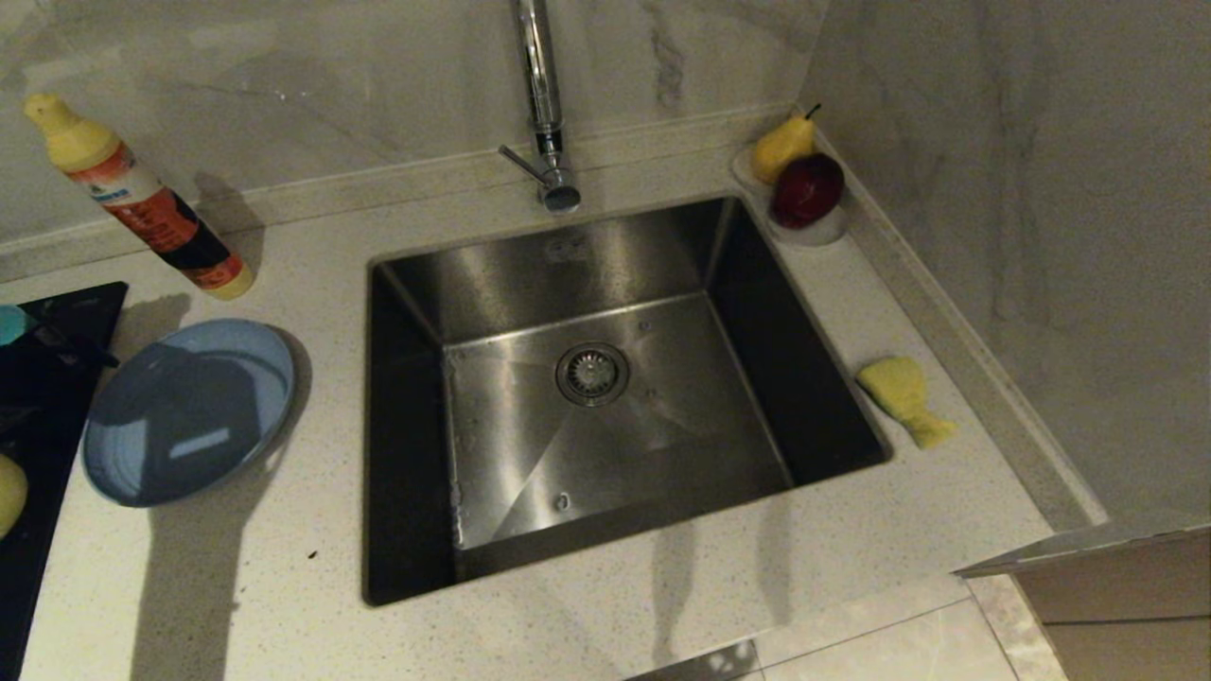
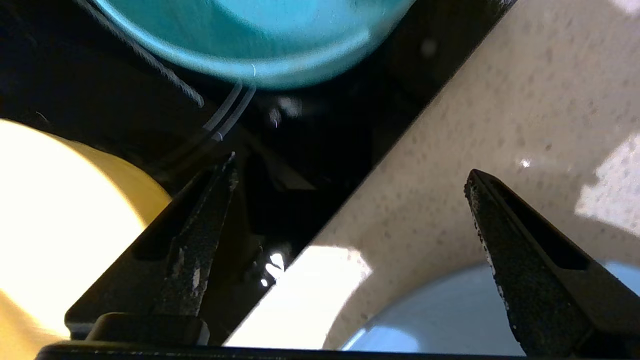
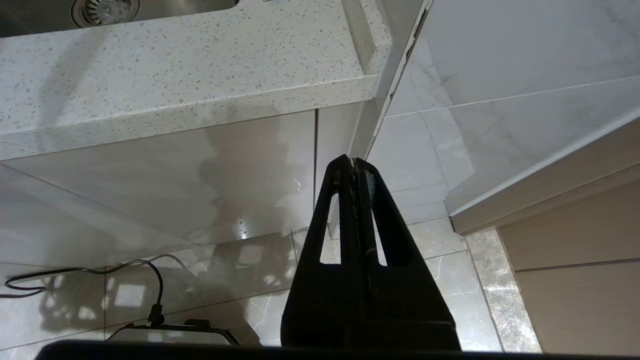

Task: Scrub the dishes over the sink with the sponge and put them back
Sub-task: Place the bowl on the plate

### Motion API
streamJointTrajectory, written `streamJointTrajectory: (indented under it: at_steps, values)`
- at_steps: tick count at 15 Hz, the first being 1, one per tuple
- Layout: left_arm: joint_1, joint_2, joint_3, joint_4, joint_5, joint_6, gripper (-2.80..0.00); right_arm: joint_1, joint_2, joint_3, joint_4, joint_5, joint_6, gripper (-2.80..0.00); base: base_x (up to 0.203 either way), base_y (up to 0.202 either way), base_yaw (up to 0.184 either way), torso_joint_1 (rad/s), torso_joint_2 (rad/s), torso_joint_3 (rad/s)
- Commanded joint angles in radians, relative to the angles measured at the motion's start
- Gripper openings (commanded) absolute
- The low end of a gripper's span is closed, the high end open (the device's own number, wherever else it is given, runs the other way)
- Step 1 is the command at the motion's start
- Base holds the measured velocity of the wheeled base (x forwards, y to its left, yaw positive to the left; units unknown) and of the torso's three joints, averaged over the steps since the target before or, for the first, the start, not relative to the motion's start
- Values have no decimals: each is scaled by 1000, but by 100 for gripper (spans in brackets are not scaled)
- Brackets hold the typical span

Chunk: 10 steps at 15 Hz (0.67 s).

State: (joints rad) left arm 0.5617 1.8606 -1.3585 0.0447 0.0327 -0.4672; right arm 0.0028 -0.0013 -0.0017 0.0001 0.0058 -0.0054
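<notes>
The left gripper [image 2: 350,172] was held wide open and empty above the counter edge [image 2: 450,125], between the teal bowl [image 2: 260,45] and the light-blue plate [image 2: 440,320], while the right gripper [image 3: 354,165] was kept closed.

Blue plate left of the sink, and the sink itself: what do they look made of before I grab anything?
Light-blue plate: looks like glazed ceramic or hard plastic, smooth and glossy, with a bright window-like reflection on it; which of the two I cannot tell. Sink: brushed stainless steel, grey metallic sheen with streaked reflections and sharp folded corners.
</notes>
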Motion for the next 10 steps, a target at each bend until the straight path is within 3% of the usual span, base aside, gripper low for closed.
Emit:
streamJointTrajectory:
  at_steps: [1,7,10]
  values:
    - [1,1,2,-5,-4,-14,0,0,1,0,0,0,-1,-280,0,0,0,0,0,0]
    - [-1,-109,-89,40,10,-18,0,0,1,0,0,0,-1,-280,0,0,0,0,0,0]
    - [-9,-157,-118,218,112,4,0,0,0,0,0,0,-1,-280,0,0,0,0,0,0]
